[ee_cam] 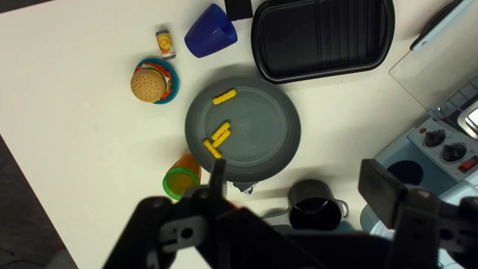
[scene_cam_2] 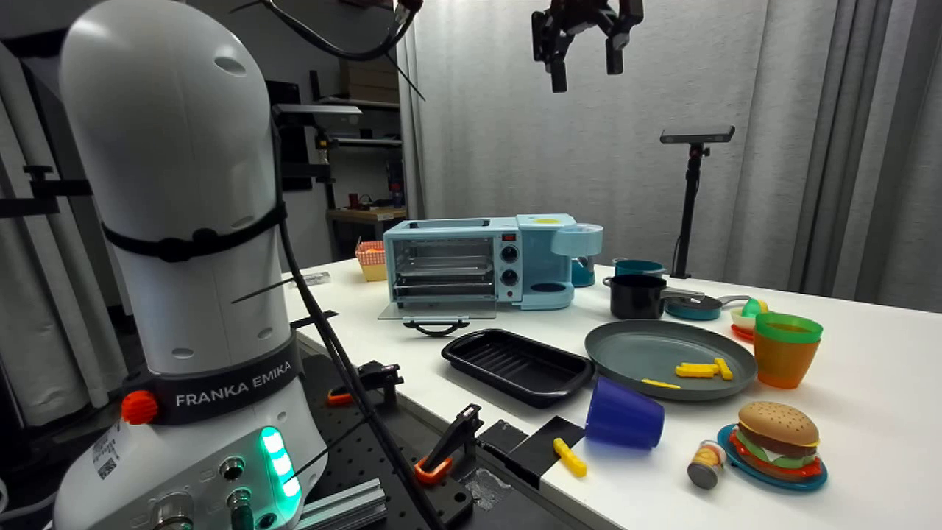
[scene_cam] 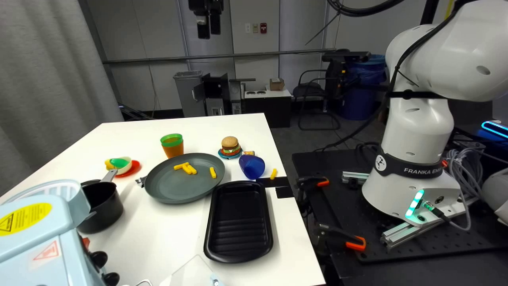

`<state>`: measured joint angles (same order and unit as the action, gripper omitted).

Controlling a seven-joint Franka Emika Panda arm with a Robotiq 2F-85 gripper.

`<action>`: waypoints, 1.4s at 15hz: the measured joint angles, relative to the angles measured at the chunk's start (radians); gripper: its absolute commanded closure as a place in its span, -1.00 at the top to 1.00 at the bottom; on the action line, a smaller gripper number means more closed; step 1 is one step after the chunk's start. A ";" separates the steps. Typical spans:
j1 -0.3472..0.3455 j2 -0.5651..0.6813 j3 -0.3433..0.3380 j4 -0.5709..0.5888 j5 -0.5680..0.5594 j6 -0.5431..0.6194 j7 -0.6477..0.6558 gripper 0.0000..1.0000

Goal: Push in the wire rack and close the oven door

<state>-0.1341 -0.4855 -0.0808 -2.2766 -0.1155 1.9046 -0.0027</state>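
The gripper [scene_cam_2: 586, 68] hangs high above the table [scene_cam_2: 868, 383], its blocky matte-black fingers [ee_cam: 381, 194] spread wide. Well below, past the finger nearer the pale-blue toaster oven [scene_cam_2: 508, 266], the clear oven door [scene_cam_2: 441, 310] lies folded down, its black handle [scene_cam_2: 436, 333] curved; the thin-barred wire rack [ee_cam: 458, 98] shows at the oven's mouth, though I cannot tell whether it juts out. Below, ahead of the fingers in the wrist view, sit a round, smooth grey pan [ee_cam: 257, 127] and, just beside it, a ribbed black baking tray [ee_cam: 291, 37]. A narrow bare strip parts tray from door; open air surrounds the fingers.
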 measured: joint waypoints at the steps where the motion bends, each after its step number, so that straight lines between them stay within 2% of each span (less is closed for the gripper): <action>1: 0.000 -0.001 -0.001 -0.007 0.000 0.000 0.000 0.01; 7: 0.000 -0.010 -0.004 -0.047 0.000 0.000 -0.001 -0.92; 8: 0.001 -0.014 -0.004 -0.055 0.000 0.000 -0.002 -0.99; 16: 0.005 -0.035 -0.004 -0.147 0.007 0.012 -0.009 -1.00; 21: 0.011 -0.037 -0.004 -0.220 0.013 0.082 -0.018 -1.00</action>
<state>-0.1227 -0.5222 -0.0844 -2.4963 -0.1030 1.9867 -0.0206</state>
